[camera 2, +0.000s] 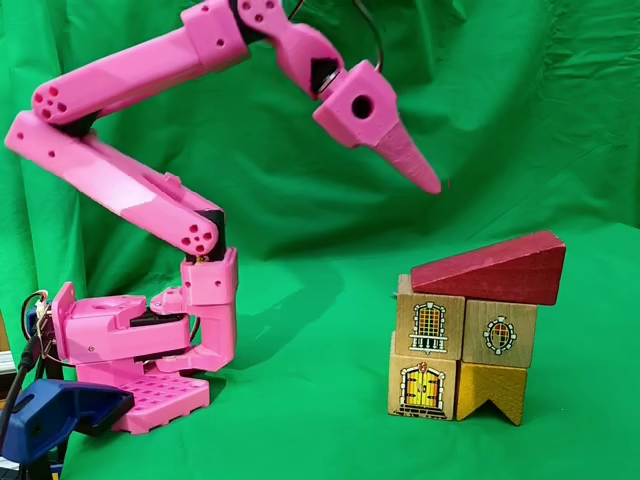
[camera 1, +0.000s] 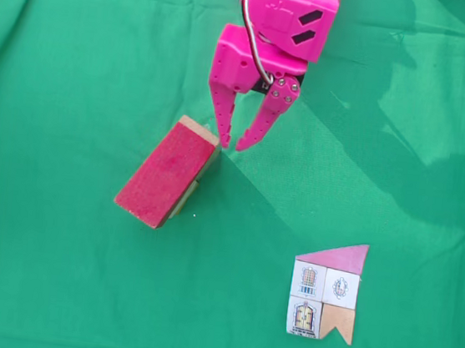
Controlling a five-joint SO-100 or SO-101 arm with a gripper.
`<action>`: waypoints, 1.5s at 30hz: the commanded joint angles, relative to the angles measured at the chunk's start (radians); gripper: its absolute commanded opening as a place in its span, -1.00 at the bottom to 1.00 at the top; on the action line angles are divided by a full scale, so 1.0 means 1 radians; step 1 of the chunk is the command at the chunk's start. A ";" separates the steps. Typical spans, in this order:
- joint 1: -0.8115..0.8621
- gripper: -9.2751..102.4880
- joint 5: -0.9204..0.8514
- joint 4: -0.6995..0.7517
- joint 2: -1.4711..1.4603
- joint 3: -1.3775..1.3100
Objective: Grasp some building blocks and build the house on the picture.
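The pink arm (camera 2: 130, 190) hangs above the green tabletop (camera 1: 51, 288), its gripper (camera 1: 235, 143) empty with fingers narrowly parted above the red block's (camera 1: 165, 175) upper corner. That block lies tilted atop tan cubes (camera 1: 186, 200); the picture (camera 1: 326, 292) sits well apart, lower right.

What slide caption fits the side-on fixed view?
Pink gripper raised above the finished block house, red roof on top.

Open green cloth (camera 1: 78, 56) all round, red block (camera 1: 165, 175) below pincer (camera 1: 232, 143)
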 commanded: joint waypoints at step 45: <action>-0.170 -0.82 0.012 0.000 0.569 0.686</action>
